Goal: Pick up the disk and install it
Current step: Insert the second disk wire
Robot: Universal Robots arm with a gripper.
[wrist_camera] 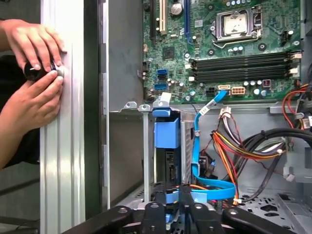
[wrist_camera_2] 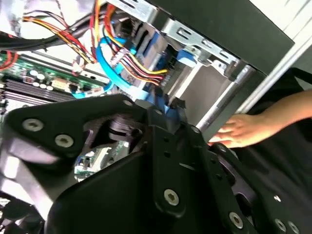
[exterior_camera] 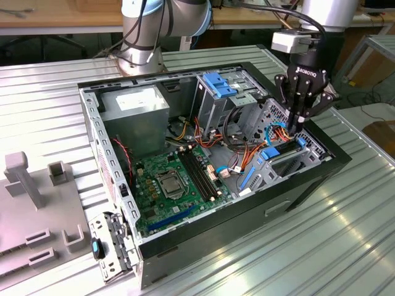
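Arm upright over case, claw (exterior_camera: 298, 132) pointing down, pinched narrow on disk (wrist_camera: 166, 132) in bay

A ribbed metal tabletop (exterior_camera: 259, 259) (pale and glossy) fills the foreground, with a wooden bench (exterior_camera: 68, 15) behind.

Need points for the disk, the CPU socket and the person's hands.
disk (wrist_camera: 166, 132): first wrist view, on its blue carrier rail, standing in the bay.
CPU socket (wrist_camera: 237, 23): first wrist view, on its metal centre.
hands (wrist_camera: 30, 92): first wrist view, on the back of one of them, on the table rail beside the case.
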